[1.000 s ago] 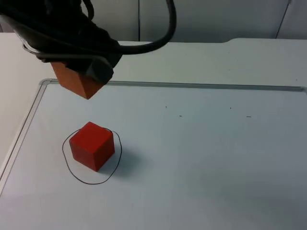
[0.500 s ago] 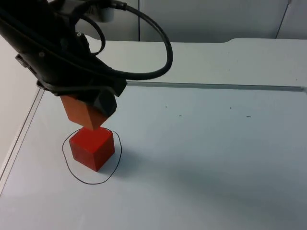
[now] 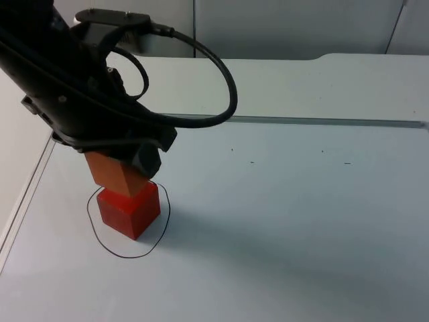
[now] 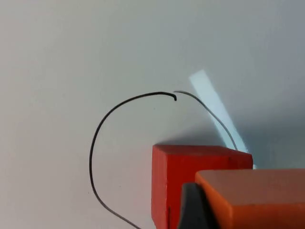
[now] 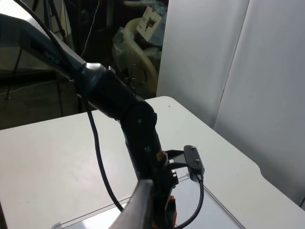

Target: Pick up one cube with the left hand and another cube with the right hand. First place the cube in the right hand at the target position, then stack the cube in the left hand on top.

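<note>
A red cube point(image 3: 131, 213) stands inside a hand-drawn black circle point(image 3: 164, 221) on the white table. My left gripper point(image 3: 127, 161) is directly above it, shut on an orange cube point(image 3: 109, 171). The orange cube's underside sits at the red cube's top face, slightly tilted; I cannot tell if they touch. In the left wrist view the orange cube point(image 4: 257, 200) overlaps the red cube point(image 4: 190, 176), with a dark fingertip point(image 4: 190, 210) against its side and the circle line point(image 4: 95, 143) curving around. My right gripper point(image 5: 139, 207) waits raised off to the side, facing the left arm point(image 5: 138, 129).
A thin raised strip point(image 3: 268, 120) crosses the table behind the circle and another runs down the left side point(image 3: 30, 188). The grey partition wall point(image 3: 301, 27) closes the back. White table point(image 3: 301, 221) stretches to the right of the cubes.
The left gripper has come down and forward with the orange cube, from high behind the circle to the top of the red cube. The red cube has stayed put.
</note>
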`<state>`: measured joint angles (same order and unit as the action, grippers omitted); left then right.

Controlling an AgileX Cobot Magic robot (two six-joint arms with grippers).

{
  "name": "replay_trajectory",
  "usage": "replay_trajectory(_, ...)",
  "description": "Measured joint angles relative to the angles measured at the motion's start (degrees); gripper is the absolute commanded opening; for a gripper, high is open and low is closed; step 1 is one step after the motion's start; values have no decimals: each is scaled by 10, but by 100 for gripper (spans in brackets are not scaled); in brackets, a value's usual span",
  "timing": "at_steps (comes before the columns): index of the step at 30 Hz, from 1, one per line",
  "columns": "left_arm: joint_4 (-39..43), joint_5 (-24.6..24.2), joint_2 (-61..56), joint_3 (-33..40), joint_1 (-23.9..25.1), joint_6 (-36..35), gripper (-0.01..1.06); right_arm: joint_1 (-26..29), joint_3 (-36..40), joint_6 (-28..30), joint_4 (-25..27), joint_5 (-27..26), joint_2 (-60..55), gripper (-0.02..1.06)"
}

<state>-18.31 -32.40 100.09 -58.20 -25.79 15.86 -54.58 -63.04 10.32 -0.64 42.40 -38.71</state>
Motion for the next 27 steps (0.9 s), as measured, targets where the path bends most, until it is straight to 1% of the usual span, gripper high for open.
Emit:
replay_trajectory(4, 0, 12, 0, 2, 2, -1, 0, 0, 0, 0, -1, 0, 0, 88)
replay_trajectory(15, 0, 17, 1, 2, 3, 0, 0, 0, 0, 0, -2, -1, 0, 88)
replay_trajectory(27, 4, 21, 36, 2, 3, 0, 0, 0, 0, 0, -2, -1, 0, 88)
